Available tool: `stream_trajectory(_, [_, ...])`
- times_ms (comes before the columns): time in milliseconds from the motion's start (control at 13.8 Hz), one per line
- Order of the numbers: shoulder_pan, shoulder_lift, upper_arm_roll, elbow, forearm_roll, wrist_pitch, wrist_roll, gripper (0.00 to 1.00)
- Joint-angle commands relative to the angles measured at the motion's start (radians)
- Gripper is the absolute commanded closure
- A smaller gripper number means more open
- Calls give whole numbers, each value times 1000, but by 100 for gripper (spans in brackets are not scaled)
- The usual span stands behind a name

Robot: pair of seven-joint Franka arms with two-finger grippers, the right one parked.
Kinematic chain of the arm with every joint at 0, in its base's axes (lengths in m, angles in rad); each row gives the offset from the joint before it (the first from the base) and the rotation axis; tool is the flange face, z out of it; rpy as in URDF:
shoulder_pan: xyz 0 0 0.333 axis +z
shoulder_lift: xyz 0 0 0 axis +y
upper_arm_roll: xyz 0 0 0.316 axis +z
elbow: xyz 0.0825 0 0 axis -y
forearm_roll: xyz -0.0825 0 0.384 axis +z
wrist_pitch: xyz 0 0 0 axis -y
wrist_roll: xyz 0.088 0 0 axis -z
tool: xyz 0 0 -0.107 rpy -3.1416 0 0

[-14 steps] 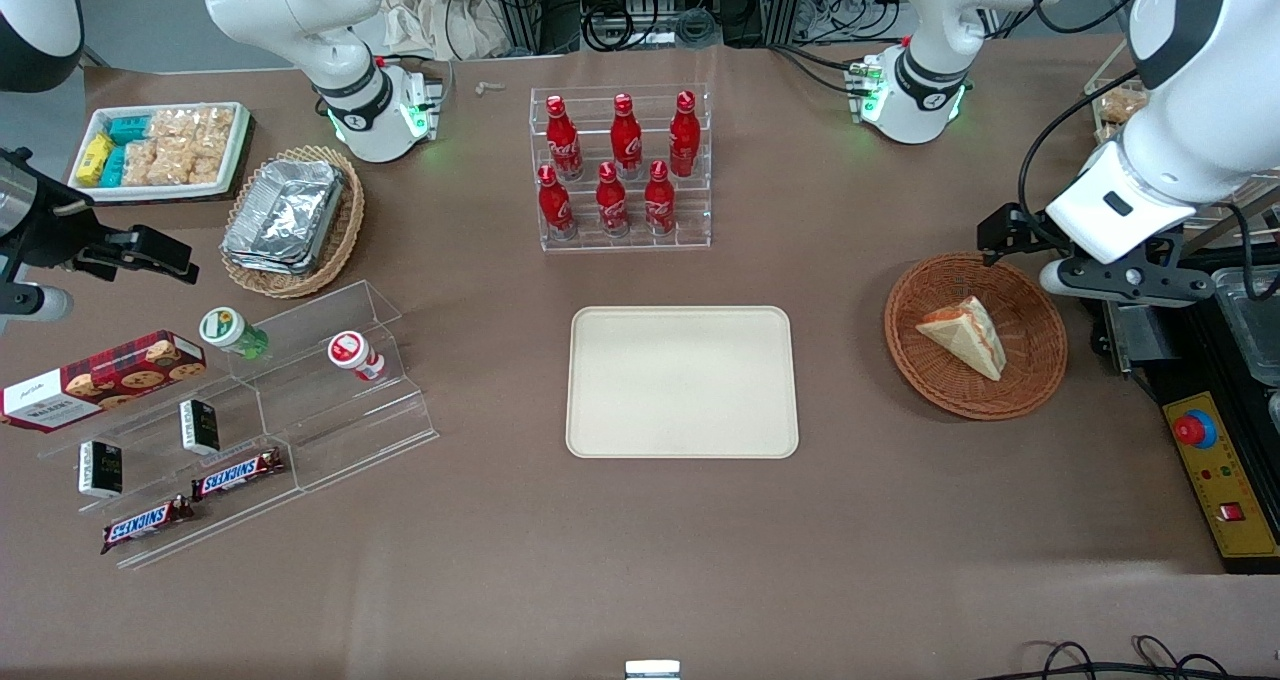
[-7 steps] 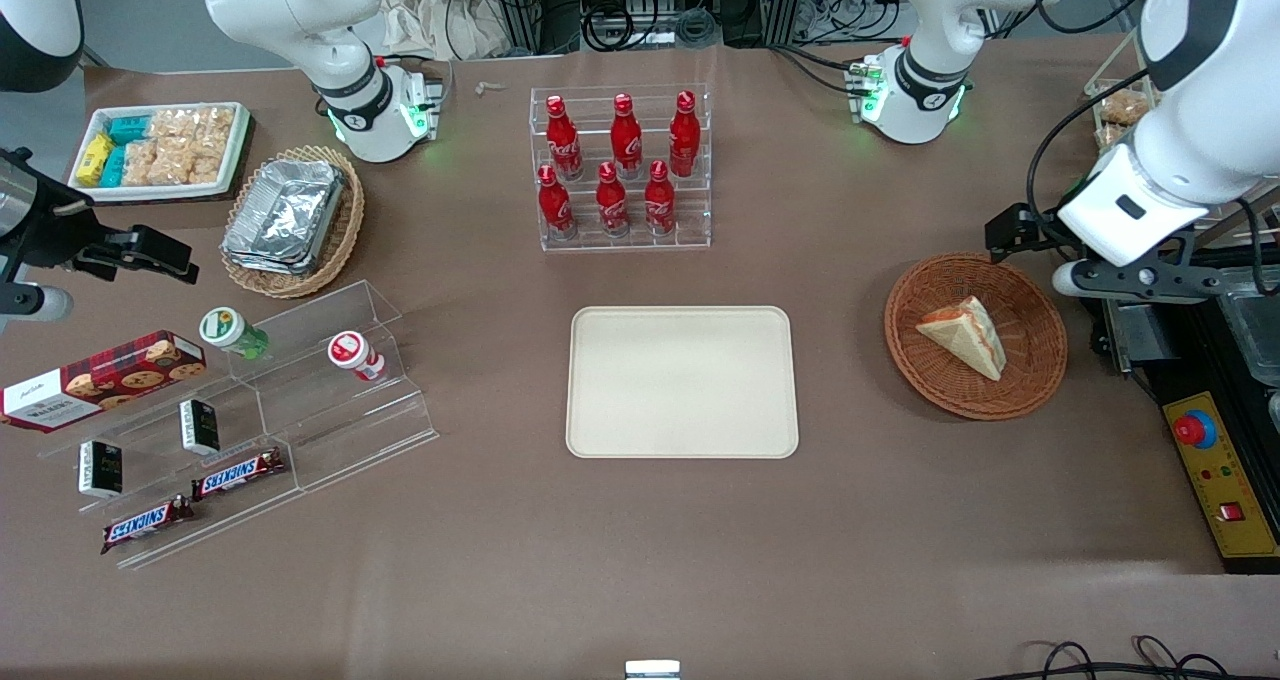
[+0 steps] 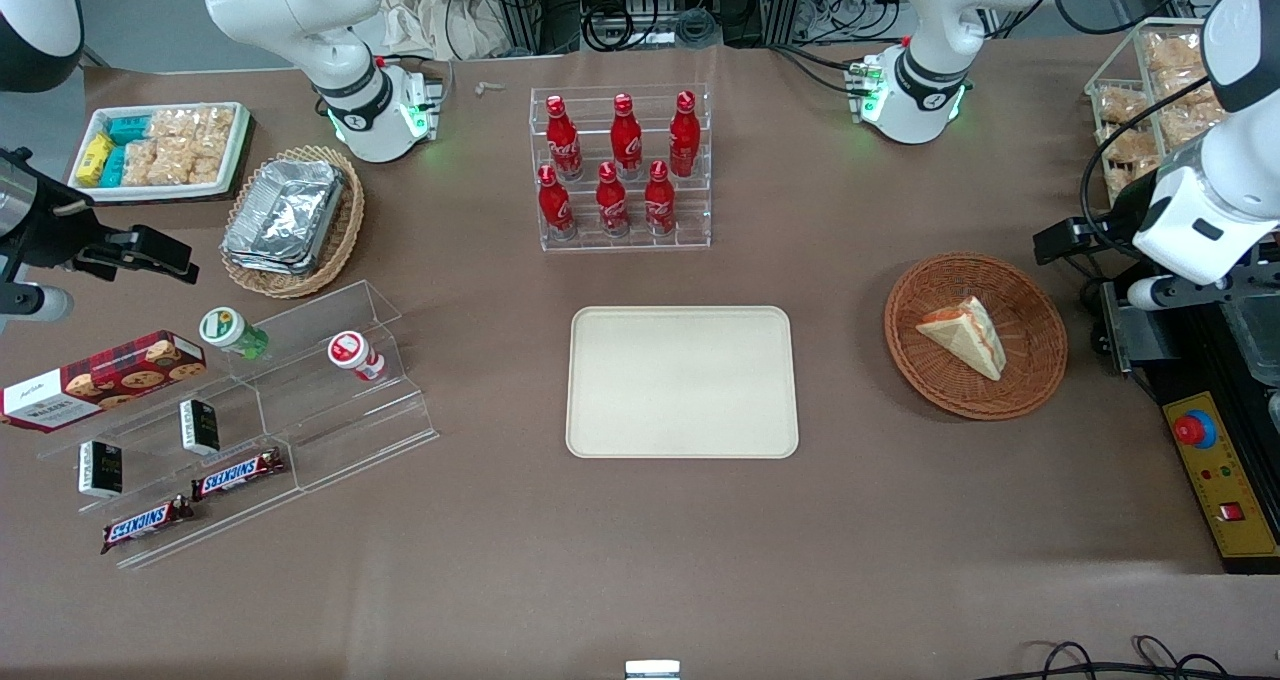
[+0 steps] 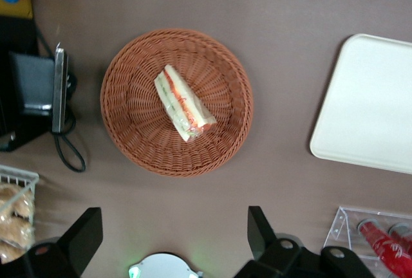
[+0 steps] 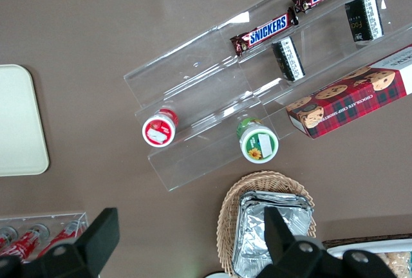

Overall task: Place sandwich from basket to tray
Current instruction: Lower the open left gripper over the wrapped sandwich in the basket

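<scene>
The sandwich (image 3: 965,334), a pale triangular wedge with red-orange filling at its edge, lies in the round reddish-brown wicker basket (image 3: 1030,385). It also shows in the left wrist view (image 4: 182,103), lying in the basket (image 4: 129,130). The cream-beige tray (image 3: 683,381) lies flat at the table's middle, apart from the basket, and its corner shows in the left wrist view (image 4: 373,104). My left gripper (image 3: 1165,290) hangs raised beside the basket, over the table's edge at the working arm's end. In the wrist view the gripper (image 4: 174,239) is open and empty.
A rack of red bottles (image 3: 620,170) stands farther from the front camera than the tray. A wire rack of snack bags (image 3: 1150,90) and a black and yellow control box (image 3: 1225,470) sit at the working arm's end. Clear steps with snacks (image 3: 250,410) lie toward the parked arm's end.
My left gripper has moved away from the basket, out toward the working arm's end of the table. The sandwich, basket and tray have not moved.
</scene>
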Motion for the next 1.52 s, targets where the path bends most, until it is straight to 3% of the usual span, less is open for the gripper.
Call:
stream_trajectory(0, [-9, -86, 6, -153, 63, 97, -127, 0])
stream_trajectory(217, [-9, -137, 4, -312, 81, 253, -254, 0])
stream_trajectory(652, [-9, -128, 4, -483, 82, 438, -481, 0])
stream_trajectory(1449, [-17, 106, 4, -586, 82, 723, -759, 0])
